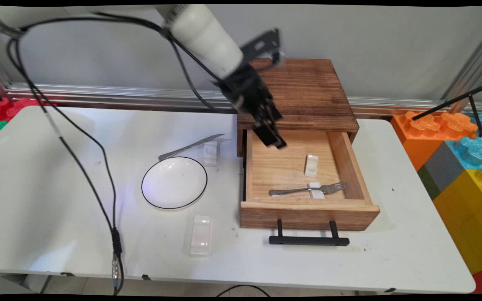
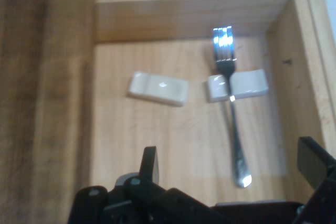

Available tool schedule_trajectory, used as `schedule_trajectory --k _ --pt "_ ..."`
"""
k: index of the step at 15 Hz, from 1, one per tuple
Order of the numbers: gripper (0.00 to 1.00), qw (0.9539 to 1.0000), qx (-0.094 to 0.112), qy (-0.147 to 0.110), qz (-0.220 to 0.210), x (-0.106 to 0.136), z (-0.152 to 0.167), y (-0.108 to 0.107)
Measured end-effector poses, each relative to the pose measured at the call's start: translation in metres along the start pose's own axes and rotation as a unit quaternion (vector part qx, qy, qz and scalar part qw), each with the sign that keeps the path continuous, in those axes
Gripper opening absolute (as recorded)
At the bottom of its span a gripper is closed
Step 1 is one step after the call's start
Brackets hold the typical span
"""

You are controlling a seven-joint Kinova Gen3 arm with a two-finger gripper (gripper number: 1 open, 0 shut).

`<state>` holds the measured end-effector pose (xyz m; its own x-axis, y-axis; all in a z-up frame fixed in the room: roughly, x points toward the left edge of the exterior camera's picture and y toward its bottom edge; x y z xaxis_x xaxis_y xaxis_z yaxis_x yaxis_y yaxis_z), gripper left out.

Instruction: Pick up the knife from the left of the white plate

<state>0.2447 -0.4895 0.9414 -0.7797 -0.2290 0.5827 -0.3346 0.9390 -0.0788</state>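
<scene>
My gripper (image 1: 273,139) hangs open over the back left part of the pulled-out wooden drawer (image 1: 366,184), holding nothing. In the drawer a silver fork (image 1: 308,190) lies across a small white rest (image 1: 316,191), and a second white rest (image 1: 311,165) sits bare beside it. The hand view looks down into the drawer (image 2: 294,51): the fork (image 2: 233,129) lies on its rest (image 2: 247,85) between my spread fingertips (image 2: 150,162), the bare rest (image 2: 157,88) to its left. My gripper (image 2: 231,169) is above all of them and touches none.
The drawer belongs to a dark wooden cabinet (image 1: 303,92) at the table's back. Its black handle (image 1: 308,240) juts toward the front. Left of it sit a white plate (image 1: 174,182), a knife (image 1: 191,146) on a rest (image 1: 210,153), and another white rest (image 1: 201,235).
</scene>
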Motion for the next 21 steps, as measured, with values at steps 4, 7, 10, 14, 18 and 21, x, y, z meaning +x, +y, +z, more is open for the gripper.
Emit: schedule_trajectory --k 4,7,10,14,18,21 --pt "1.0 0.9993 0.034 -0.001 -0.015 -0.024 -0.054 -0.024" --pt "1.0 0.9984 0.051 -0.004 -0.023 -0.048 -0.089 -0.041" --pt "1.0 0.997 0.065 -0.014 -0.04 -0.08 -0.122 -0.057" --pt "1.0 0.9941 0.074 -0.031 -0.072 -0.124 -0.147 -0.077" --pt "1.0 0.9916 0.071 -0.054 -0.094 -0.16 -0.151 -0.096" --pt "1.0 0.9894 0.067 -0.069 -0.109 -0.18 -0.143 -0.106"
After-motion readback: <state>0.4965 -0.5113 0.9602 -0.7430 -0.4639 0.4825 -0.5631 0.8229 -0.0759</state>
